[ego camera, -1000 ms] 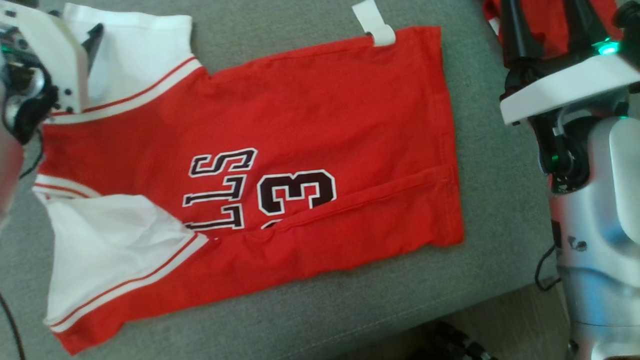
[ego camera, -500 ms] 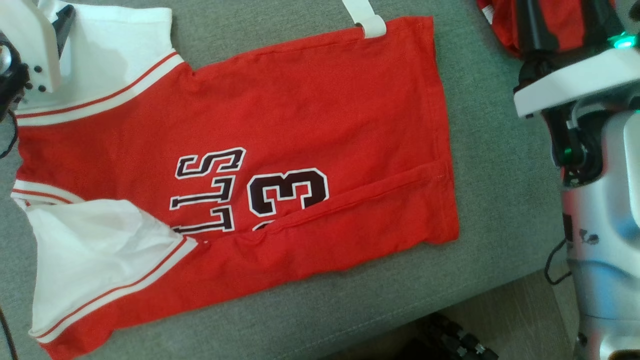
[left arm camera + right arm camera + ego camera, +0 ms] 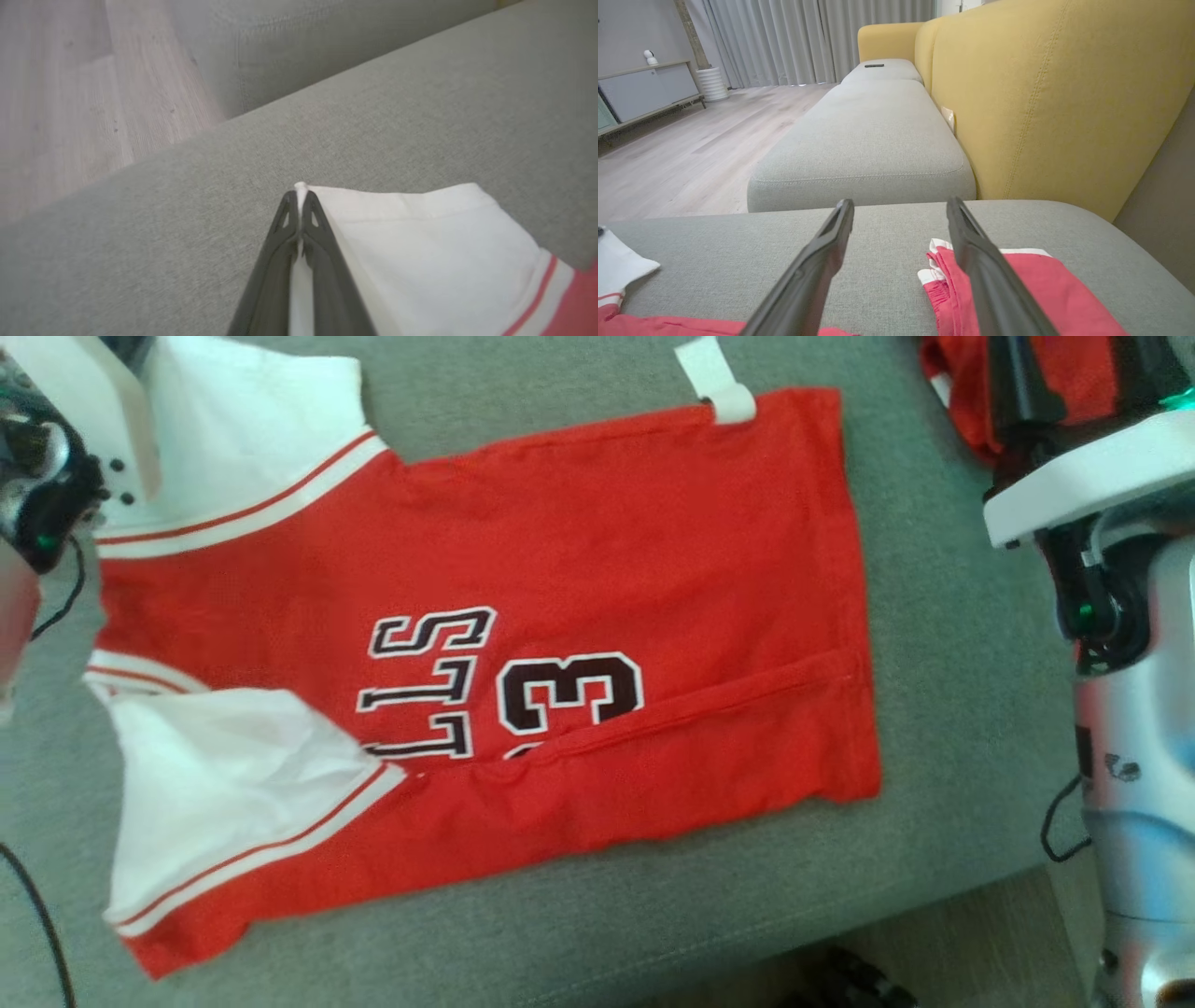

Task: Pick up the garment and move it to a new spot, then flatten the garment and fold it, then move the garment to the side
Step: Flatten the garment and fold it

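Red cotton dominated the head view: the red jersey shirt (image 3: 523, 644) with white short sleeves and black "BULLS" and "23" lettering lay spread across the middle of the frame on the grey fabric sofa cushion (image 3: 943, 644). Its lower long edge was already turned up over part of the lettering.

What had just changed was at the upper left. The left gripper (image 3: 299, 205) had brought its two dark fingers together on the corner of the upper white short sleeve (image 3: 420, 242). At the bottom centre of the left wrist view, a sliver of white cloth showed pinched between them. A second before, those fingers stood apart over the same sleeve. That pinch, I judged, meant the sleeve could now be folded in (it lay flat on the cushion, not yet lifted).

The right gripper (image 3: 900, 210) held nothing, its fingers spread wide above the cushion. The smaller red garment with white trim (image 3: 1017, 289) lay under one finger at the lower right of the right wrist view.

Against the earlier head pictures the whole scene sat slightly shifted, which I put down to the camera moving. The shirt kept the same outline and creases, and the white label tab (image 3: 719, 378) stayed at its top edge, so it seemed not to have moved.
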